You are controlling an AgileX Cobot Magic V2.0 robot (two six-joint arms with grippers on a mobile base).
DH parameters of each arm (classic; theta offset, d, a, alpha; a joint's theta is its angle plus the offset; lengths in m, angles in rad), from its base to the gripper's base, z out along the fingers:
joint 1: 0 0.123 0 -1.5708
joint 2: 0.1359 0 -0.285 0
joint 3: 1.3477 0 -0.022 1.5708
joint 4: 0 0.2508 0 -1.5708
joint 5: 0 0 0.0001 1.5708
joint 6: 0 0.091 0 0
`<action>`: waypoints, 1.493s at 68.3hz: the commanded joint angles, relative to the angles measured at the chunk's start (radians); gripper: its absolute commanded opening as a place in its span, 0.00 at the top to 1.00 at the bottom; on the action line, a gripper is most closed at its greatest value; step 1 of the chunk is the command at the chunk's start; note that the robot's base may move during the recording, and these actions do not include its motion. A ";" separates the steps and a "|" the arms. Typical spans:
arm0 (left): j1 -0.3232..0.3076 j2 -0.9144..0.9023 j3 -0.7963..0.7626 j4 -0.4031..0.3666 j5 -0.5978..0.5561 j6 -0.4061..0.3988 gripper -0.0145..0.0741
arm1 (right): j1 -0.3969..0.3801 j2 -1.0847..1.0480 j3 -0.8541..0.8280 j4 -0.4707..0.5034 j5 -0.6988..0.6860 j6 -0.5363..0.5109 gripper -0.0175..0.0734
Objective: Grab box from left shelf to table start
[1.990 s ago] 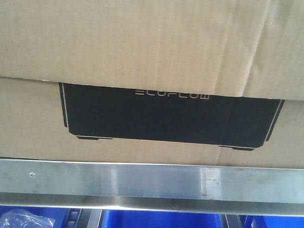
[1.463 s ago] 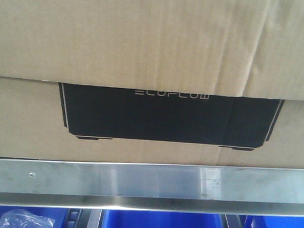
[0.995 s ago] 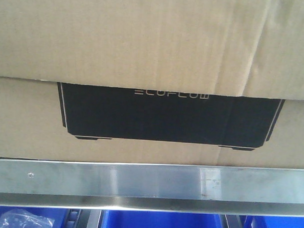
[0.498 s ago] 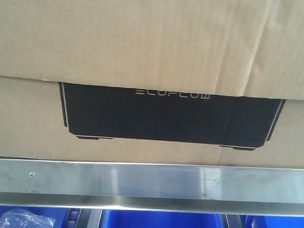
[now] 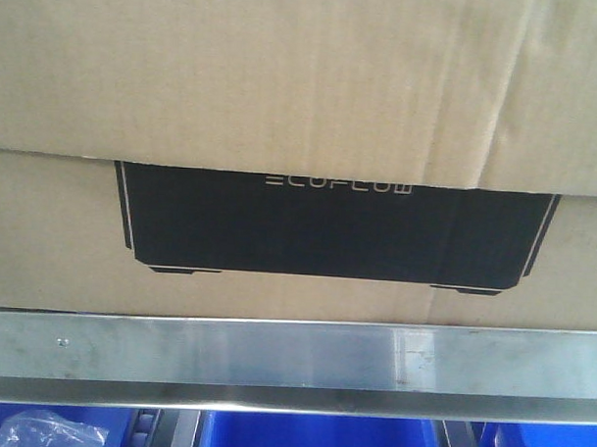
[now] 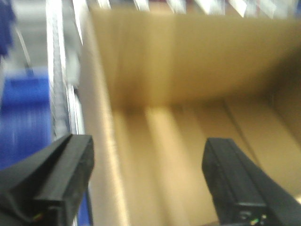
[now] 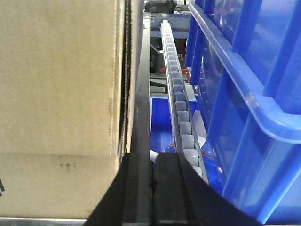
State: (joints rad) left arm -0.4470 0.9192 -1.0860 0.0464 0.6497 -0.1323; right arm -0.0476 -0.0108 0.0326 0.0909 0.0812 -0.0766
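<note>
The box, brown cardboard with a black ECOFLOW panel, fills the front view and rests on the left shelf behind its silver rail. In the blurred left wrist view my left gripper is open. Its fingers stand wide apart in front of the box, one on each side of a vertical edge of the box. My right gripper is shut with nothing in it, just right of the box's side. The table is out of view.
Blue plastic bins sit under the rail, one holding a clear bag. In the right wrist view a grey roller track runs away beside the box, with stacked blue bins close on the right.
</note>
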 commanded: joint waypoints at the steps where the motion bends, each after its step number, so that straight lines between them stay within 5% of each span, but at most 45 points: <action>1: -0.010 0.091 -0.134 0.007 0.056 -0.003 0.33 | -0.006 -0.009 0.001 0.001 -0.095 -0.003 0.75; 12: -0.008 0.241 -0.271 0.060 0.195 -0.013 0.33 | -0.006 -0.009 0.001 0.001 -0.095 -0.003 0.75; 26: -0.008 0.397 -0.420 0.160 0.294 -0.128 0.33 | -0.006 -0.009 0.001 0.001 -0.095 -0.003 0.75; 45: 0.035 0.486 -0.495 0.177 0.316 -0.229 0.33 | -0.006 -0.009 0.001 0.003 -0.124 -0.003 0.75; 72: 0.073 0.496 -0.495 0.172 0.318 -0.227 0.33 | -0.006 -0.009 -0.112 0.009 -0.121 -0.002 0.75; 80: 0.073 0.496 -0.495 0.172 0.318 -0.224 0.33 | -0.006 0.001 -0.217 0.009 -0.022 -0.002 0.62; 94: 0.073 0.498 -0.495 0.177 0.313 -0.222 0.33 | -0.006 0.109 -0.412 0.009 0.128 -0.003 0.11; 102: 0.073 0.505 -0.495 0.177 0.313 -0.219 0.33 | -0.006 0.210 -0.540 0.009 0.224 -0.003 0.14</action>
State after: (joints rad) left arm -0.3758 1.4510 -1.5475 0.2085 1.0114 -0.3505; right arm -0.0476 0.1270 -0.3980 0.0980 0.3217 -0.0766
